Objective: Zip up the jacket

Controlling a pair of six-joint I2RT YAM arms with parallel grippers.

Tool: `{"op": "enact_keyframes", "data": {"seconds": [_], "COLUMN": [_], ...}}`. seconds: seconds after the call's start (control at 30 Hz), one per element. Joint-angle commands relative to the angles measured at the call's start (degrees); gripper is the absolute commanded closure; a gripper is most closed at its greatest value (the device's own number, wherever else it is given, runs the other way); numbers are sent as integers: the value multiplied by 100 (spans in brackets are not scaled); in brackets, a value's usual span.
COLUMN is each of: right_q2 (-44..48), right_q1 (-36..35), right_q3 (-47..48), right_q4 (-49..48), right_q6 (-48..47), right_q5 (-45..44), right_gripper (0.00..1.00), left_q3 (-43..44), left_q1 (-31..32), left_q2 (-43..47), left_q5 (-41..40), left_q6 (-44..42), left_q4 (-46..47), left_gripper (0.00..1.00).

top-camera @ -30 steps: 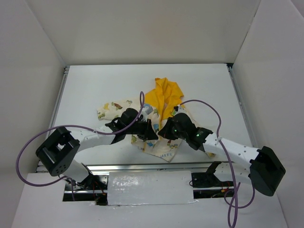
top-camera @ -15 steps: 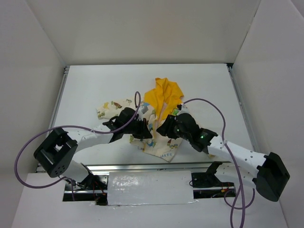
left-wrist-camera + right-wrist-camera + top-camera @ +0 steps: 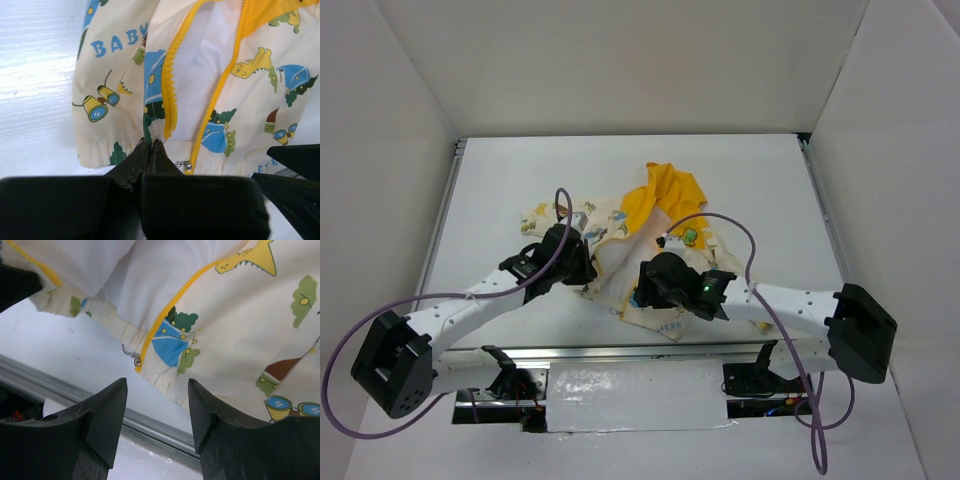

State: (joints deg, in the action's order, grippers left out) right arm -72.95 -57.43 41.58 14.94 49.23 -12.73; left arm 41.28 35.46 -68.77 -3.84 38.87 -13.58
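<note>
Overhead: jacket (image 3: 552, 218) crumpled mid-table (image 3: 510, 170), hood (image 3: 665, 190) at 12 o'clock, hem (image 3: 665, 322) at 6. Left gripper (image 3: 582, 270) at hem's 9 o'clock side, right gripper (image 3: 645, 290) at 3; both close in.

Left wrist: left gripper (image 3: 150, 150) clamped on hem at foot of loose teeth (image 3: 170, 95); slider (image 3: 186, 165) just at 3 o'clock, other zip half running to 12.

Right wrist: right gripper (image 3: 156, 410) jaws apart, empty. Slider (image 3: 134, 357) at 11 o'clock, just beyond fingertips, untouched; zip runs toward 1. Right arm better placed for slider.

Matt cloth jacket (image 3: 240, 75), shiny metal zipper pull (image 3: 134, 358), matt black plastic right hand (image 3: 156, 386), smooth white table (image 3: 35, 75)
</note>
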Motion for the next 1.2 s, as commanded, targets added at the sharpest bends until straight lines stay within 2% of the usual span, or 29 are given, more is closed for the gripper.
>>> {"op": "enact_keyframes", "data": {"seconds": [0.0,0.2,0.37,0.93,1.03,1.13,1.17], "right_q2": [-411,-1449,-1985,-2768,-2865,-2909,-2909], "right_q1": [-365,-901,-1051,-1156,-1174,-1183,-1192], "right_q3": [648,1395,1634,1932,1976,1985,1994], "right_q4": [474,1141,1292,1459,1599,1687,1696], "right_q6": [261,754,1061,1247,1317,1361,1361], "right_q5": [-834,-1459,-1548,-1434,-1539,-1601,-1610], "right_gripper": [40,42,45,49,56,67,76], "left_q3": [30,-181,-243,-401,-392,-392,-392], "left_q1": [-83,-118,-127,-127,-127,-127,-127], "left_q2": [328,681,883,1059,1059,1085,1103], "left_q5": [-355,-127,32,322,331,331,331], "left_q6": [42,-2,-38,-108,-108,-108,-117], "left_q4": [-399,-347,-268,-57,-48,-48,-48], "left_gripper": [100,100,100,100,100,100,100]}}
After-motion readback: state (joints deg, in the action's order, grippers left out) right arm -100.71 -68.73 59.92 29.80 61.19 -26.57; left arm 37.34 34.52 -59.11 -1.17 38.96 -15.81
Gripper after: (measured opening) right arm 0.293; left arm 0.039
